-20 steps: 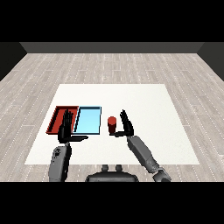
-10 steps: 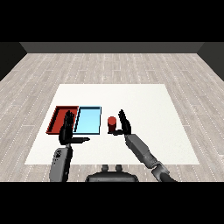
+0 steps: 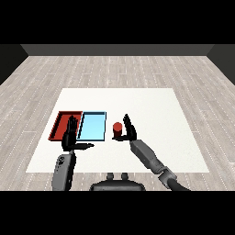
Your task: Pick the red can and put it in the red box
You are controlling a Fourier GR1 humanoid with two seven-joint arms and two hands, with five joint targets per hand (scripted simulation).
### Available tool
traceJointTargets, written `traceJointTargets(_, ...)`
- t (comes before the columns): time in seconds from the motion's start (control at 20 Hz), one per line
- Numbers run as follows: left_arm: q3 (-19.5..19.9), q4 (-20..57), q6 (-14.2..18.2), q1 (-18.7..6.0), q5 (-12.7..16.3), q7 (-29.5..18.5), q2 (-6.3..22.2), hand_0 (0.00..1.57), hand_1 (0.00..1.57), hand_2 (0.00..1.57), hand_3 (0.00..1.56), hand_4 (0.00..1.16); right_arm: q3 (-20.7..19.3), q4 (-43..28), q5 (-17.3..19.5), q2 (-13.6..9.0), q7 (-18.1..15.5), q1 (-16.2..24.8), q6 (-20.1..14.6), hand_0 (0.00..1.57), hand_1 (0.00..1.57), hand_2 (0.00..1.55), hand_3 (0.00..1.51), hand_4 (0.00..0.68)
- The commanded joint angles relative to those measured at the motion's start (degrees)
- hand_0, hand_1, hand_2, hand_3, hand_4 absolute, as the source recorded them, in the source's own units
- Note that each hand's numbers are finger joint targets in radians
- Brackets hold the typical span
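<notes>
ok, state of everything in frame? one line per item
red can: upright on the table, right of the light blue tray, not lifted.
right hand: open, fingers straight, right beside the can, not curled round it.
left hand: open, fingers straight up, thumb out, in front of the two trays, holding nothing.
red tray: on the table, nothing visible in it.
light blue tray: on the table, right of the red tray, nothing in it.

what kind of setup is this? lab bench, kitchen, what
Looks like a bare tabletop manipulation workspace, not a kitchen: a white table on a plank floor, holding only a red tray, a light blue tray and a red can, with dark walls behind.
</notes>
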Motion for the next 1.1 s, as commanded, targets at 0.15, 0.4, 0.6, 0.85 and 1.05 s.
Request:
traceJointTargets(0.15,-0.6,-1.8,1.0,0.8,-1.2,1.0,0.1,0.0,0.0,0.0,0.0,0.0,9.3,3.0,-9.9,0.2,-3.1,-3.8,-2.8,0.0,0.0,0.0,0.0,0.0)
traceJointTargets(0.4,0.3,3.6,0.2,-2.4,-0.7,-2.1,0.1,0.0,0.0,0.0,0.0,0.0,8.2,3.4,-10.2,0.2,-3.2,-4.0,0.9,0.0,0.0,0.0,0.0,0.0)
traceJointTargets(0.6,-0.7,0.8,0.5,-0.5,-0.6,-0.2,-0.6,0.0,0.0,0.0,0.0,0.0,7.7,2.4,-8.5,0.2,-3.1,-1.7,1.1,0.0,0.0,0.0,0.0,0.0)
traceJointTargets(0.85,1.1,2.1,-1.1,-0.5,0.4,-1.2,1.2,0.0,0.0,0.0,0.0,0.0,8.5,5.0,-11.0,0.2,-2.2,-6.4,-0.1,0.0,0.0,0.0,0.0,0.0)
traceJointTargets(1.05,1.8,-1.3,-1.5,0.1,1.5,1.8,2.3,0.0,0.0,0.0,0.0,0.0,13.3,4.3,-14.7,0.2,2.1,-9.1,-8.2,0.0,0.0,0.0,0.0,0.0)
